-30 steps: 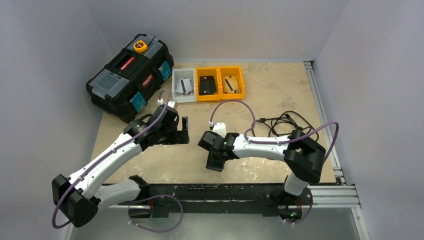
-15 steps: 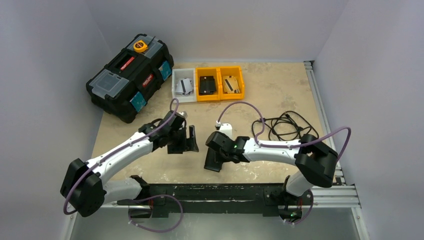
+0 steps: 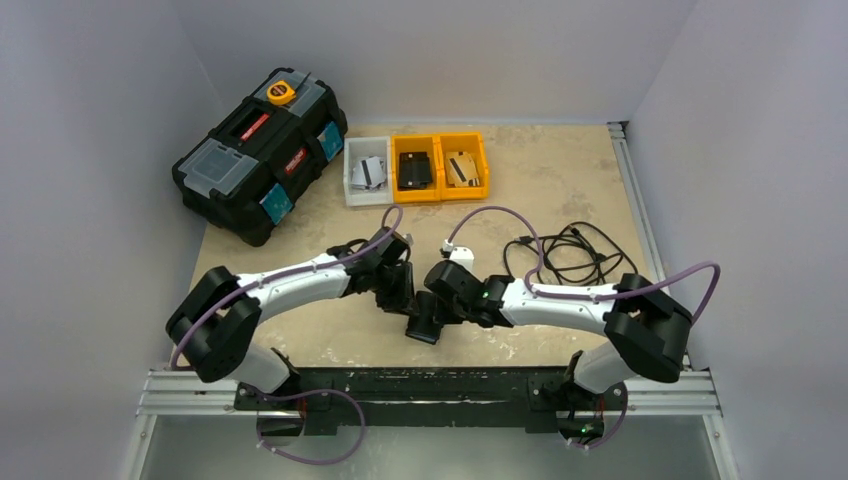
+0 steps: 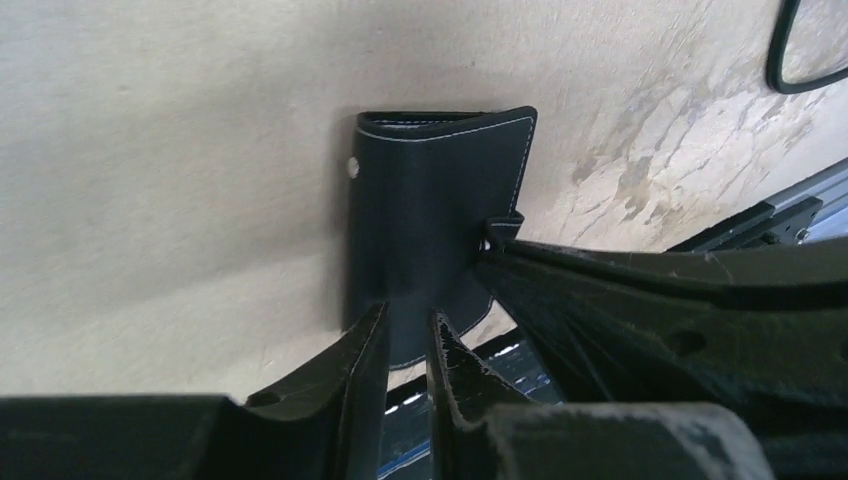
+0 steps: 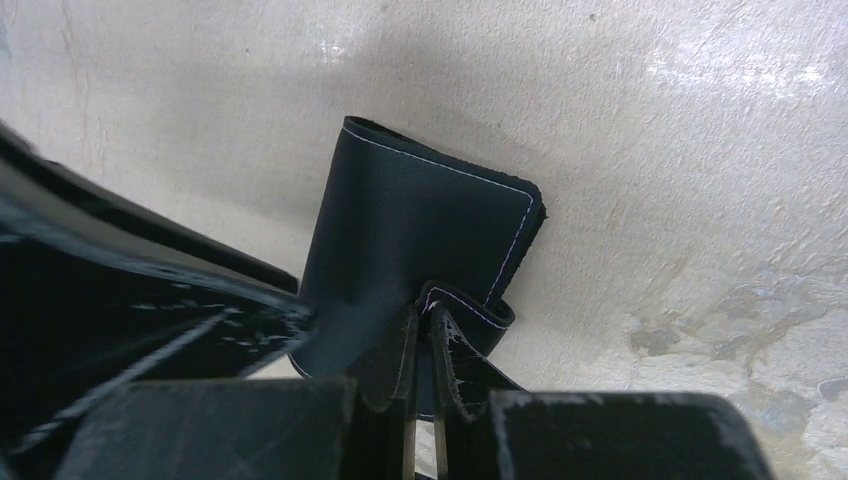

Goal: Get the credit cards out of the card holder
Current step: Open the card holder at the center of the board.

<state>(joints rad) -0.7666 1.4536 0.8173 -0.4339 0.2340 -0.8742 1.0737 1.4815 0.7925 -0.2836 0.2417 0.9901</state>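
Note:
The card holder (image 3: 425,322) is a small black wallet with pale stitching, held above the table near its front middle, between both arms. My left gripper (image 4: 408,325) is closing its two fingers at the card holder's (image 4: 430,210) lower edge, not yet gripping the leather. My right gripper (image 5: 424,318) is shut on the snap tab (image 5: 478,308) at the card holder's (image 5: 410,230) side. In the top view the left gripper (image 3: 403,297) and right gripper (image 3: 437,303) meet at the holder. The credit cards are hidden.
A large black toolbox (image 3: 260,152) stands at the back left. A white bin (image 3: 367,172) and two orange bins (image 3: 440,166) with small items sit at the back middle. A black cable (image 3: 560,250) lies coiled to the right. The metal rail (image 3: 440,385) runs along the front edge.
My left arm swung right to the card holder and its jaws went from wide open to nearly closed at the holder's edge. The right arm shifted slightly with the holder, its jaws closing fully on the tab.

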